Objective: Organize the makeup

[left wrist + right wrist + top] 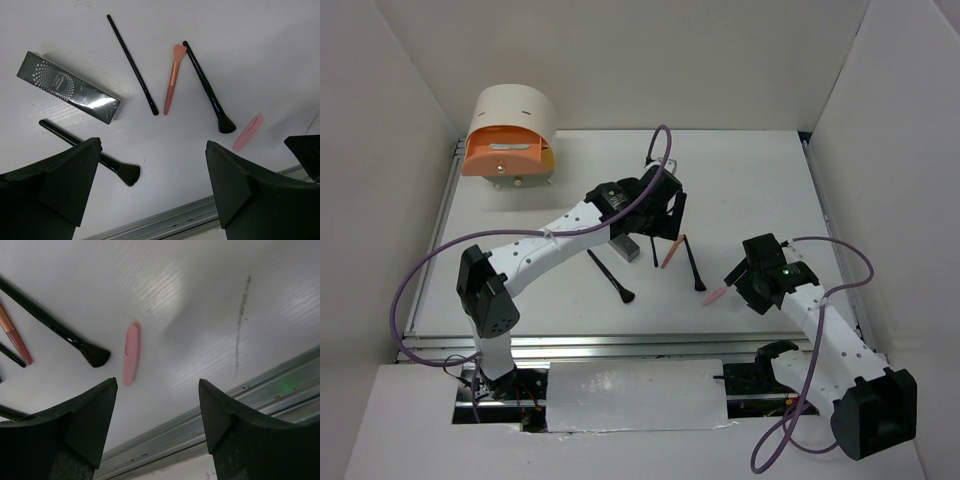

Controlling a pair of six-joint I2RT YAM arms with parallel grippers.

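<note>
Right gripper (157,390) fingers fill the bottom of its wrist view: spread, nothing btw them, hovering over the desk (200,285). Pink stick (131,354) lies flat just ahead of the fingers, nearer the view's left-hand one than the middle of the gap. It's close to the flared black brush (50,325) head but not touching, and near the desk's front rail.

Left gripper (153,145) is also spread wide and empty, above the rest of the makeup: grey case (69,88), thin black stick (132,65), coral brush (172,80), and a second black brush (55,129) partly under one finger. All lie loose on the desk, apart from each other except the coral brush, whose head touches the first black brush's handle end.

Handling, my read:
- Pink stick prob. v. light, stiff, smooth plastic, so may skid or flip. Low profile, so fingers need to get right down to the desk. Pinch across the narrow width at mid-length.
- Brushes: light, rigid handles, soft bristles. Take the handle near the balance pt, not the head.
- Grey case: glossy, prob. thin carton, could slip or dent. Grip across the short width, mid-length, gently.
</note>
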